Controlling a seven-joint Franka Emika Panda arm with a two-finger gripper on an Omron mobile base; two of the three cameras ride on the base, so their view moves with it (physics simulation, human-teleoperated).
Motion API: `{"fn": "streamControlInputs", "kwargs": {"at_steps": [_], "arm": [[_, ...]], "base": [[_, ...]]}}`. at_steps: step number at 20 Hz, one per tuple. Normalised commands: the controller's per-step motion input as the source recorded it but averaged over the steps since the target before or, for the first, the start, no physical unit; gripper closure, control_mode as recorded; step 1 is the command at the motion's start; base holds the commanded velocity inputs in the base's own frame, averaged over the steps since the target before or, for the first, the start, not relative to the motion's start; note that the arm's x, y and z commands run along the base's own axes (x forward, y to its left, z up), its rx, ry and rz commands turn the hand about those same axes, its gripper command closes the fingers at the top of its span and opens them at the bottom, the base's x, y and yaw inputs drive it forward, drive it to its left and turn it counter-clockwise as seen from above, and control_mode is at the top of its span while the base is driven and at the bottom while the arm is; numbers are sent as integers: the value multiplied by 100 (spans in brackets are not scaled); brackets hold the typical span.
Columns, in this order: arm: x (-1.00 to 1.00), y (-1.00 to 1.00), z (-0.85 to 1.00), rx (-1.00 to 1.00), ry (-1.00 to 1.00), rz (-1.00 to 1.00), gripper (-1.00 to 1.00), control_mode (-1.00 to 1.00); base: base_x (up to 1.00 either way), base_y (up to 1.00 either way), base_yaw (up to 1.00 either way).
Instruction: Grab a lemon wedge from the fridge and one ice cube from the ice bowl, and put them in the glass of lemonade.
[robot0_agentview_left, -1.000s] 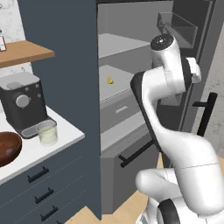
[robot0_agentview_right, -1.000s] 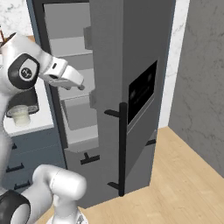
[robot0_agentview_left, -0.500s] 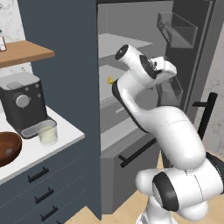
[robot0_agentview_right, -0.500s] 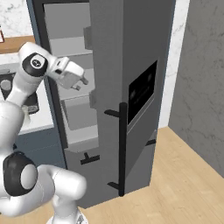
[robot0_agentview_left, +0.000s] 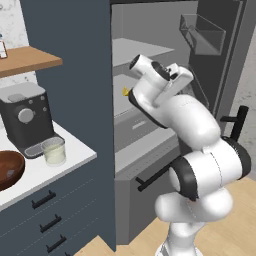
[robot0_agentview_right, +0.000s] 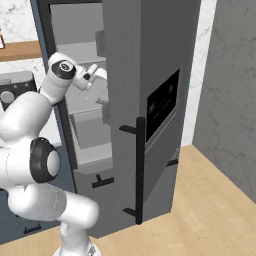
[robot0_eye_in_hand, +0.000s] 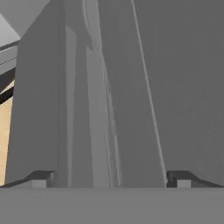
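The fridge (robot0_agentview_left: 150, 45) stands open, its door (robot0_agentview_right: 150, 65) swung out with the black display panel and long handle. A tiny yellow lemon wedge (robot0_agentview_left: 125, 91) lies on a middle shelf, just left of my arm. My wrist (robot0_agentview_left: 172, 80) reaches into the fridge at shelf height, to the right of the wedge. In the hand view my gripper (robot0_eye_in_hand: 109, 179) is open, fingertips (robot0_eye_in_hand: 41, 178) wide apart with nothing between them, facing grey fridge walls. The glass of lemonade (robot0_agentview_left: 54, 150) and the dark brown ice bowl (robot0_agentview_left: 7, 170) sit on the white counter at left.
A black coffee machine (robot0_agentview_left: 25, 117) stands behind the glass, under a wooden shelf (robot0_agentview_left: 27, 59). A dark blue panel (robot0_agentview_left: 75, 75) separates the counter from the fridge. Grey drawers (robot0_agentview_left: 145, 125) sit below the wedge's shelf. The fridge handle (robot0_agentview_right: 140, 170) juts out near my base.
The arm has folded and swung left toward the fridge shelves, bringing the hand in behind the open fridge door. The jaws stay open.
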Motion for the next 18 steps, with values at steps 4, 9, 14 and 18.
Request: {"fn": "streamControlInputs", "kwargs": {"at_steps": [4, 9, 14, 18], "arm": [[32, -25, -34, 0, 29, 14, -100, -100], [-7, -53, 7, 0, 6, 3, -100, -100], [-26, -77, 6, 0, 0, 0, -100, -100], [-47, -89, 5, 0, -4, 0, -100, -100]], "base": [[0, 0, 0], [0, 0, 0], [0, 0, 0], [0, 0, 0]]}}
